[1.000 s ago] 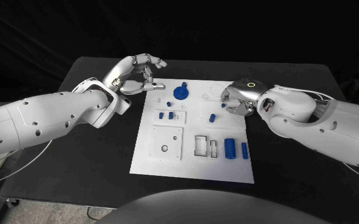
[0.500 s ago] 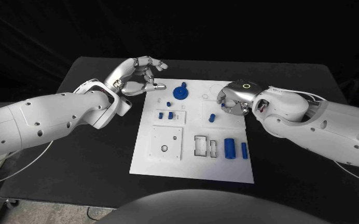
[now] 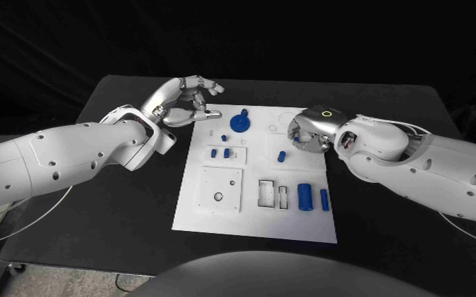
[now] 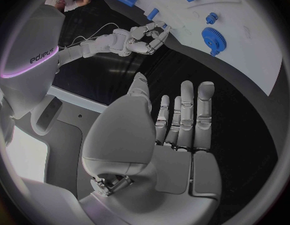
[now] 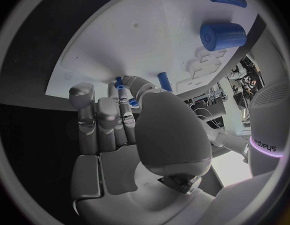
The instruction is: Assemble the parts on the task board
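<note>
Task board: white plate, flat in the middle of the black table, set square between both arms so either hand can reach it.

Parts, blue, all on the board: gear-shaped piece near the far edge; small pegs mid-board; short peg just beside the right hand; thick cylinder and slimmer bar lying side by side toward the near right, apparently awaiting their recesses.

Left hand: off the board's far left corner, above the table; fingers loosely curled yet apart, holding nothing, seemingly standing by.

Right hand: over the board's right edge, fingers bent down toward the short peg. Whether they clasp anything, I cannot tell; probably readying a pick.
</note>
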Robot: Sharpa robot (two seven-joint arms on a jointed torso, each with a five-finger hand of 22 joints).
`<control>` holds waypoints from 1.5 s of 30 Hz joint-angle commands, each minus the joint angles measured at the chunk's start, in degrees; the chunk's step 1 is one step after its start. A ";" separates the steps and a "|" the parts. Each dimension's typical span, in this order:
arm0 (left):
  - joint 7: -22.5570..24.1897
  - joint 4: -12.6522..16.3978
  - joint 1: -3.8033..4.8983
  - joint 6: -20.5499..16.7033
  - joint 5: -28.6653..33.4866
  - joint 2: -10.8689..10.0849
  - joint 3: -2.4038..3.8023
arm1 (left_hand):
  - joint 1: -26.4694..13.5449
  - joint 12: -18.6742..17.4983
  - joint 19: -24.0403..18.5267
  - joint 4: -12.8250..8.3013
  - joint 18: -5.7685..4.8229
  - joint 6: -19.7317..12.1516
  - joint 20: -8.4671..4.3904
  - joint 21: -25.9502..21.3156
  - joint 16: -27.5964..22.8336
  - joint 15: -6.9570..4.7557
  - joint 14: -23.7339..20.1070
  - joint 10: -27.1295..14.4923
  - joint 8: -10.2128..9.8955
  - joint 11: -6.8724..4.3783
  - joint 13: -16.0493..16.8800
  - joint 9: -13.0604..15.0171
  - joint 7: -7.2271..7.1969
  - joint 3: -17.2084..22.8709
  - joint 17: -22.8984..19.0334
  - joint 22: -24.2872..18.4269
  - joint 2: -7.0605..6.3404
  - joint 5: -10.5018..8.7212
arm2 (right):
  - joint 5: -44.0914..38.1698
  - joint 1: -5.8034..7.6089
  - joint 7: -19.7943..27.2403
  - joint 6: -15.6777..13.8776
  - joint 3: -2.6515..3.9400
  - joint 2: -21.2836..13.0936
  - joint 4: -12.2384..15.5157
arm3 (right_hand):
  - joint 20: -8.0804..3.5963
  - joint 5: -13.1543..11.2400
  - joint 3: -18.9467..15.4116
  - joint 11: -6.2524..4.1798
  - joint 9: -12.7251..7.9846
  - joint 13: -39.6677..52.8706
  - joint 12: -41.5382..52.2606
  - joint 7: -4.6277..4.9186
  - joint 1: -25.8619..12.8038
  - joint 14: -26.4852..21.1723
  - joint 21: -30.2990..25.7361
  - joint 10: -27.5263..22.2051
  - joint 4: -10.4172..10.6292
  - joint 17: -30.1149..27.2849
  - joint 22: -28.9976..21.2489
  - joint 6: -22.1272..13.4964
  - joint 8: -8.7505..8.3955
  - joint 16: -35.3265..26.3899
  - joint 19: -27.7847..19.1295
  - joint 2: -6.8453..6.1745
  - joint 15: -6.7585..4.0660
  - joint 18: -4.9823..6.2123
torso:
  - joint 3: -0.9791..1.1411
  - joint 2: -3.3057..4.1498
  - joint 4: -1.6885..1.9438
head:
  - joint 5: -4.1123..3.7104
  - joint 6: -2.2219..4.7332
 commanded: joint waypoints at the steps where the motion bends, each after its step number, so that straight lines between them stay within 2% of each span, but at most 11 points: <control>1: -0.42 0.00 -0.11 1.09 -0.08 0.16 0.01 | 0.15 0.25 -0.25 -0.07 0.80 -0.05 0.28 -0.38 -0.33 0.39 0.09 0.04 0.33 0.35 -0.12 -0.10 0.27 0.30 -0.09 2.27 0.53 0.30 | 0.06 -0.09 0.67 -0.65 -0.01 -0.01 -0.05 | -0.04 0.45 -0.01 0.00 0.22 -0.16 -0.31 0.05 0.70 -0.02 -0.40 0.61 -0.55 -0.18 4.91 0.59 0.34 -0.30 0.32 0.20 -0.23 -0.78 | 0.00 -0.03 -0.01 | 0.10 0.00; 11: -1.16 -0.14 -0.24 1.44 -0.15 0.25 -0.01 | 0.53 0.42 -0.41 -0.12 0.87 0.01 0.31 -1.00 -0.44 0.41 -0.03 0.07 0.70 0.34 -0.52 -0.40 0.75 0.39 -0.31 2.21 1.05 0.74 | 0.89 0.39 0.52 -1.64 0.08 -1.61 1.43 | -0.12 1.25 0.02 -0.09 0.91 -0.67 -0.78 0.09 1.11 -0.35 -1.07 1.77 -1.12 -1.07 4.79 1.07 0.61 -1.00 0.08 0.29 -0.29 -0.68 | -0.07 -0.05 -0.11 | 0.44 0.00; 16: -1.43 -0.16 -0.26 1.68 -0.16 0.31 -0.02 | 0.80 0.51 -0.54 -0.16 0.92 0.06 0.33 -1.43 -0.50 0.41 -0.08 0.05 0.93 0.29 -0.78 -0.60 1.00 0.40 -0.45 2.16 1.37 1.11 | 2.37 1.93 0.55 -2.55 0.15 -3.03 3.59 | -0.15 1.34 0.09 -0.09 1.12 -0.82 -0.92 0.21 1.39 -0.49 -1.31 2.14 -1.38 -1.37 4.76 1.13 0.63 -1.25 -0.02 0.40 -0.31 -0.65 | -0.06 0.02 -0.14 | 0.47 0.00; 23: -1.82 -0.21 -0.27 1.94 -0.17 0.39 -0.02 | 1.06 0.59 -0.56 -0.20 0.95 0.07 0.33 -1.67 -0.54 0.40 -0.12 0.03 1.11 0.24 -0.98 -0.77 1.18 0.40 -0.56 2.16 1.65 1.36 | 7.40 4.98 0.31 -2.99 0.21 -5.30 8.35 | -0.14 1.22 0.06 0.02 1.19 -0.95 -1.08 0.45 1.46 -0.46 -1.39 2.33 -1.47 -1.32 4.75 0.89 0.47 -1.24 -0.07 0.41 -0.26 -0.65 | -0.11 -0.06 -0.12 | 0.43 0.00; 28: -1.93 -0.36 -0.27 2.01 -0.17 0.60 -0.03 | 1.27 0.64 -0.64 -0.23 0.98 0.07 0.33 -1.94 -0.56 0.39 -0.14 0.00 1.23 0.22 -1.13 -0.89 1.28 0.40 -0.63 2.13 1.87 1.56 | 10.13 5.83 0.32 -2.09 0.22 -5.87 12.05 | -0.10 1.00 0.06 0.16 1.21 -1.13 -1.32 0.66 1.58 -0.48 -1.58 2.42 -1.62 -1.43 4.72 0.44 0.14 -1.32 -0.15 0.38 -0.17 -0.65 | -0.05 -0.07 -0.05 | 0.85 0.00; 32: -1.92 -0.66 -0.34 2.08 -0.17 0.88 -0.03 | 1.37 0.66 -0.71 -0.23 1.01 0.05 0.33 -2.12 -0.58 0.39 -0.15 -0.02 1.28 0.22 -1.20 -0.95 1.31 0.40 -0.67 2.10 2.01 1.65 | 10.23 5.06 0.62 -0.78 0.22 -4.53 14.31 | -0.05 0.67 0.17 0.30 1.21 -1.35 -1.66 0.88 1.95 -0.03 -0.56 2.46 -1.92 -0.45 4.97 -0.17 -0.35 -0.59 0.19 0.44 -0.07 -0.82 | -0.01 -0.09 -0.18 | 1.36 0.00; 34: -1.95 -0.79 -0.37 2.15 -0.17 1.02 -0.03 | 1.46 0.69 -0.74 -0.24 1.02 0.03 0.33 -2.23 -0.59 0.39 -0.17 -0.03 1.32 0.23 -1.27 -1.01 1.33 0.41 -0.70 2.09 2.14 1.71 | 8.68 4.32 0.89 -0.65 0.22 -3.40 14.71 | -0.03 0.71 0.20 0.37 1.22 -1.55 -1.91 1.03 2.25 3.38 7.91 2.67 -2.26 6.85 6.89 -0.60 -0.84 5.18 3.31 0.42 -0.04 -2.16 | -0.06 -0.15 -0.13 | 1.26 0.00; 35: -1.96 -0.84 -0.40 2.19 -0.17 1.11 -0.03 | 1.46 0.69 -0.74 -0.24 1.02 0.03 0.33 -2.23 -0.59 0.39 -0.17 -0.03 1.32 0.23 -1.27 -1.01 1.33 0.41 -0.70 2.09 2.14 1.71 | 7.96 3.86 1.03 -0.58 0.22 -2.66 14.77 | -0.01 0.70 0.18 0.39 1.25 -1.61 -1.99 1.04 2.30 3.82 9.28 2.73 -2.34 7.97 7.16 -0.62 -0.96 6.08 3.81 0.36 -0.03 -2.36 | -0.06 -0.21 -0.13 | 1.21 0.00; 41: -2.00 -1.09 -0.53 2.20 -0.17 1.50 -0.04 | 1.61 0.76 -0.75 -0.24 1.03 0.02 0.33 -2.40 -0.61 0.40 -0.19 -0.05 1.44 0.24 -1.41 -1.13 1.42 0.40 -0.78 2.10 2.47 1.81 | 4.85 1.37 1.70 -0.38 0.23 2.52 13.07 | -0.01 0.72 0.28 0.38 1.26 -1.70 -2.09 1.09 2.62 4.03 9.99 2.91 -2.64 8.57 7.26 -0.80 -1.24 6.65 4.07 0.30 -0.01 -2.43 | 0.05 -0.46 0.23 | 1.05 0.00; 45: -2.00 -1.14 -0.58 2.19 -0.17 1.51 -0.04 | 1.63 0.80 -0.76 -0.21 1.04 0.03 0.34 -2.52 -0.61 0.40 -0.20 -0.05 1.52 0.25 -1.49 -1.21 1.48 0.40 -0.82 2.10 2.74 1.88 | 3.69 0.30 1.78 -0.02 0.23 5.18 11.29 | 0.00 0.62 0.30 0.43 1.23 -1.75 -2.16 1.16 2.68 4.34 11.17 2.96 -2.72 9.57 7.49 -0.99 -1.46 7.41 4.43 0.25 0.02 -2.62 | 0.11 -0.57 0.47 | 0.93 0.00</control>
